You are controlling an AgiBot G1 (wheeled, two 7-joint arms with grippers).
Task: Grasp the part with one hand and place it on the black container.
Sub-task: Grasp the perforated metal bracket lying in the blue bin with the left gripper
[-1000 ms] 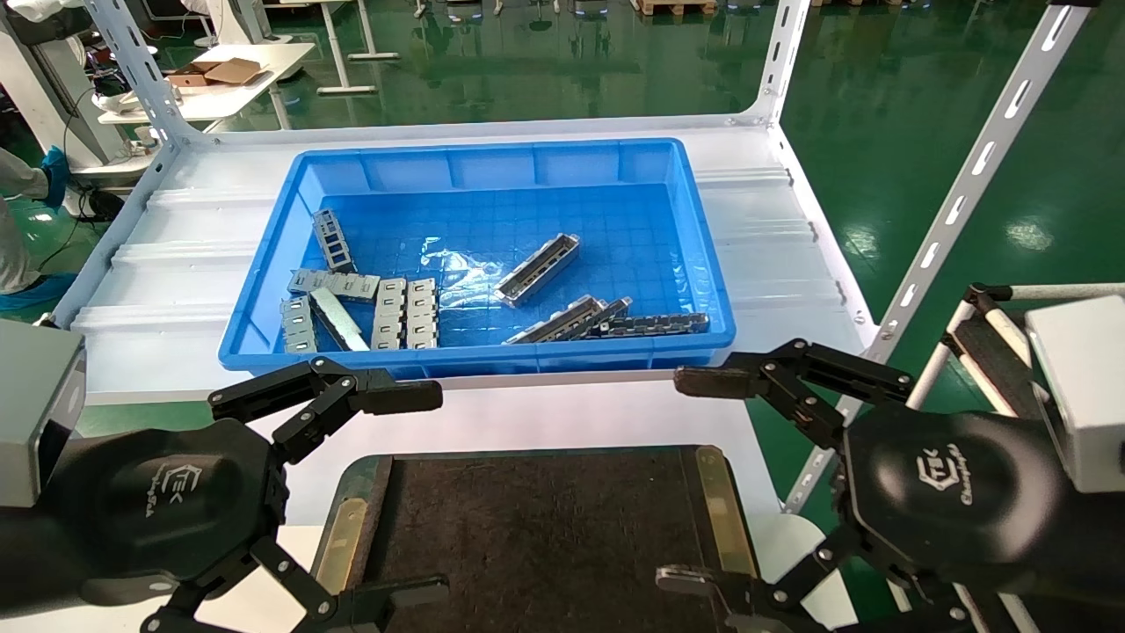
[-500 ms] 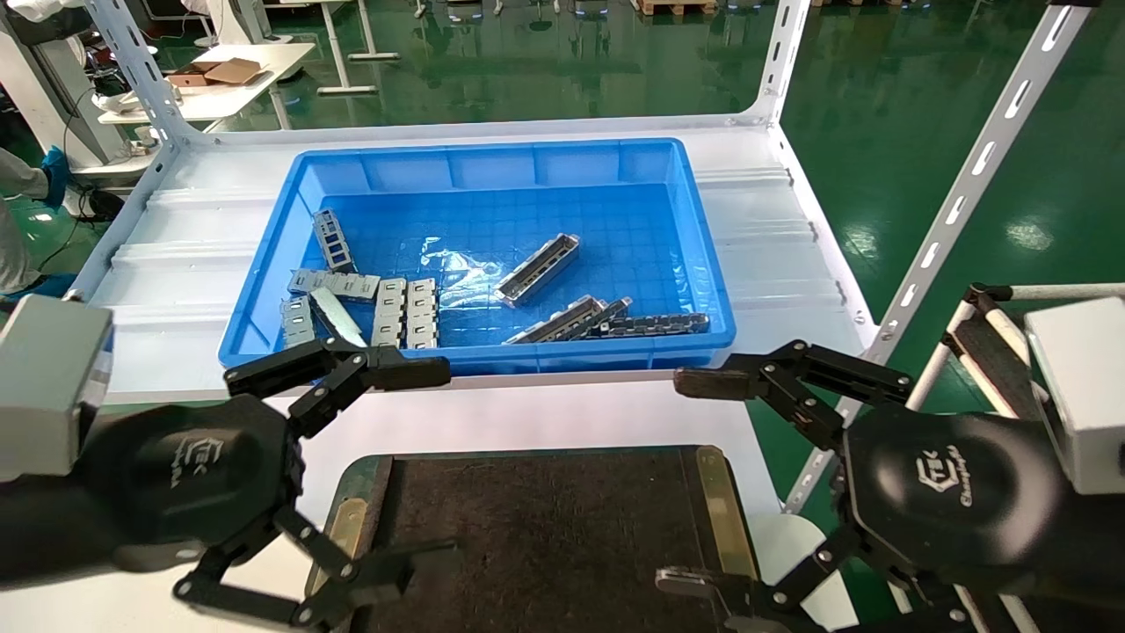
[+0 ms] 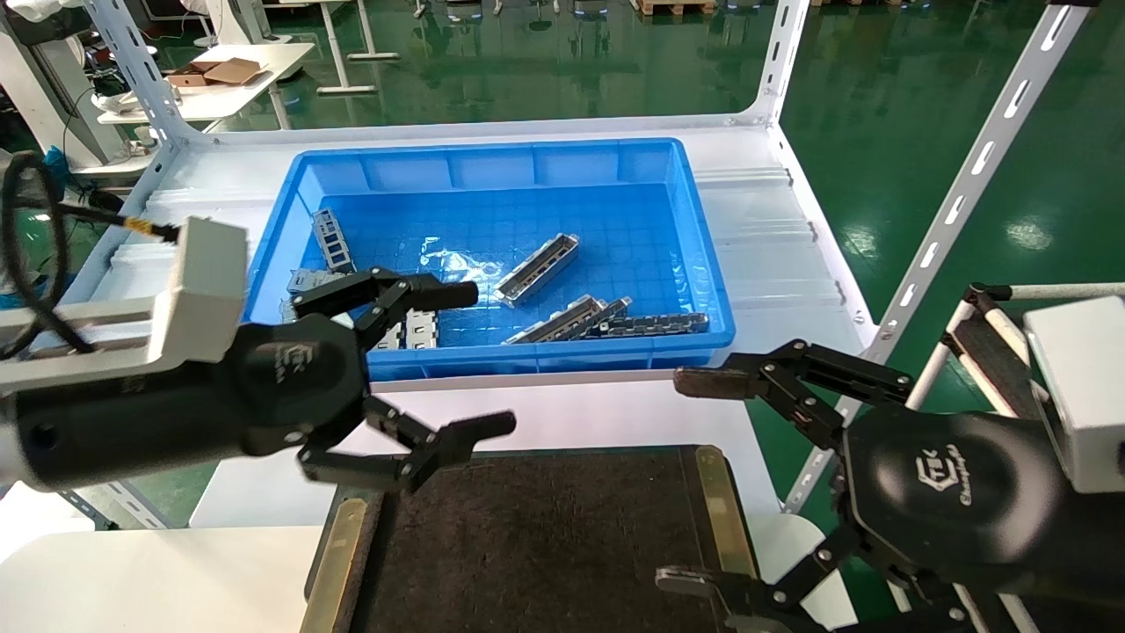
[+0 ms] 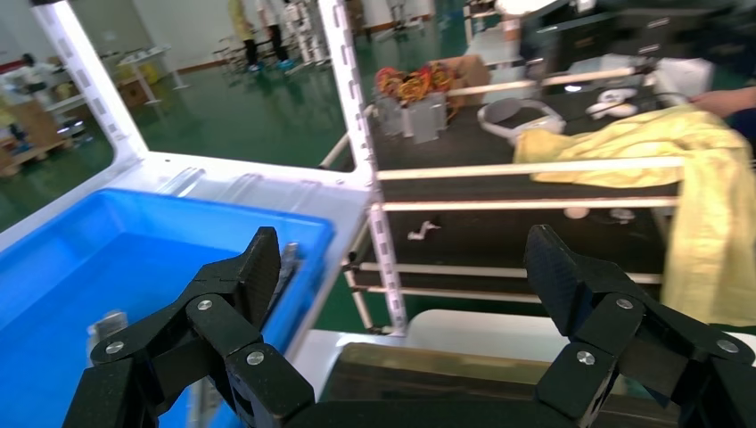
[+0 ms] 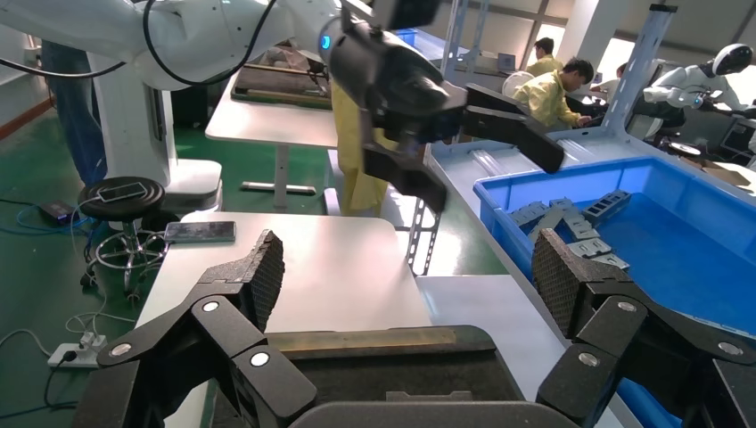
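Note:
A silver-grey part (image 3: 537, 269) lies slanted in the middle of the blue bin (image 3: 694, 264); two similar channels (image 3: 567, 320) rest by the bin's front wall. The black container (image 3: 545, 545) sits in front of the shelf with brass strips on its sides, and its edge shows in the left wrist view (image 4: 464, 364) and the right wrist view (image 5: 374, 379). My left gripper (image 3: 483, 360) (image 4: 403, 267) hovers open and empty over the bin's front edge, left of the parts. My right gripper (image 3: 681, 479) (image 5: 406, 267) stays open and empty at the container's right side.
Flat grey blocks (image 3: 332, 239) fill the bin's left part, some hidden behind my left gripper. A dark chain-like strip (image 3: 655, 324) lies along the front wall. White slotted shelf posts (image 3: 958, 193) stand at the corners. A white table (image 5: 294, 267) lies past the container.
My left arm has moved level forward and to the right, from beside the container to above the bin's front edge, still open. The right arm has not moved.

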